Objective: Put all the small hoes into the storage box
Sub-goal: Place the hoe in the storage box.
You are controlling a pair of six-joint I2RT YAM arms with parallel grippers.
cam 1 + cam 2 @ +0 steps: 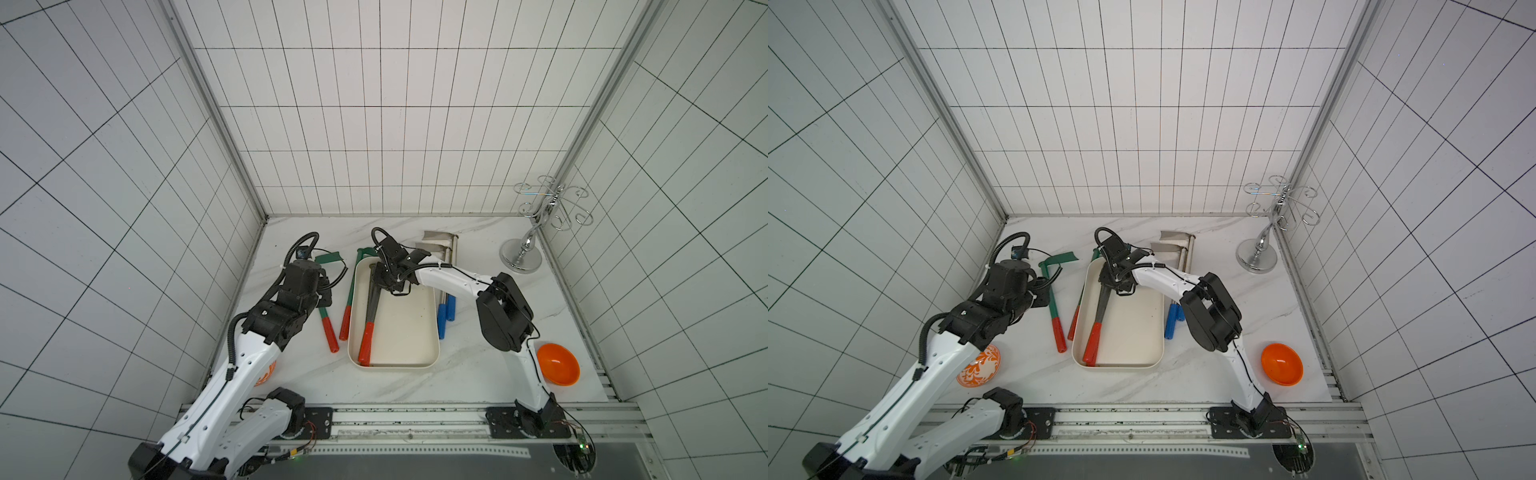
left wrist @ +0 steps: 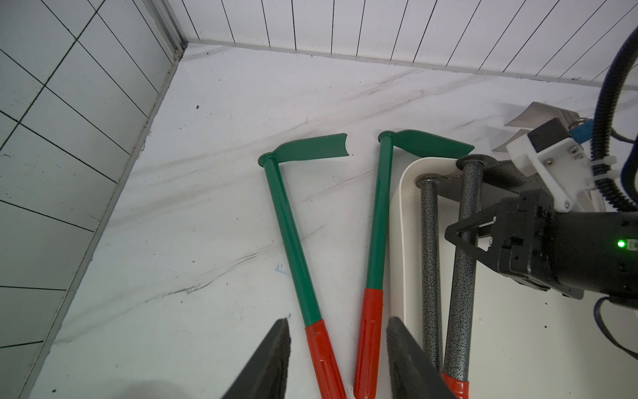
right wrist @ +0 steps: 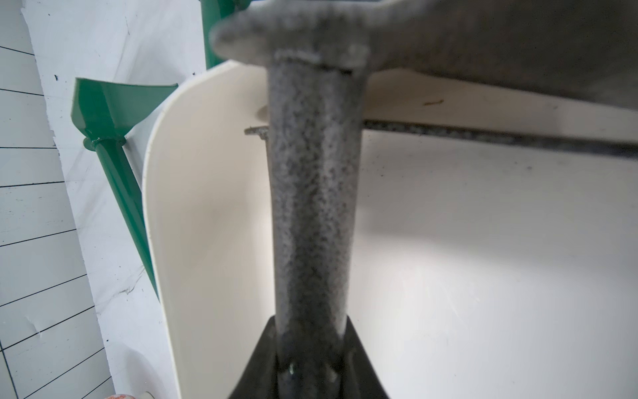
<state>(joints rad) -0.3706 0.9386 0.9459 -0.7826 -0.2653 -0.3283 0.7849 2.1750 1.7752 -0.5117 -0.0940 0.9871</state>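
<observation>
My right gripper (image 3: 312,349) (image 1: 384,282) is shut on the grey speckled shaft of a small hoe (image 3: 312,207) (image 2: 464,262). It holds the hoe over the far end of the cream storage box (image 1: 407,328) (image 2: 400,193), with the red grip low inside the box. A second grey hoe (image 2: 429,241) lies in the box beside it. My left gripper (image 2: 340,359) is open above the red grips of two green hoes (image 2: 290,235) (image 2: 378,214), which lie on the table left of the box. It holds nothing.
Two steel hoes with blue grips (image 1: 446,316) lie right of the box. An orange bowl (image 1: 557,363) sits at the front right. A chrome hook stand (image 1: 521,253) is in the back right corner. A patterned orange bowl (image 1: 978,368) sits under my left arm.
</observation>
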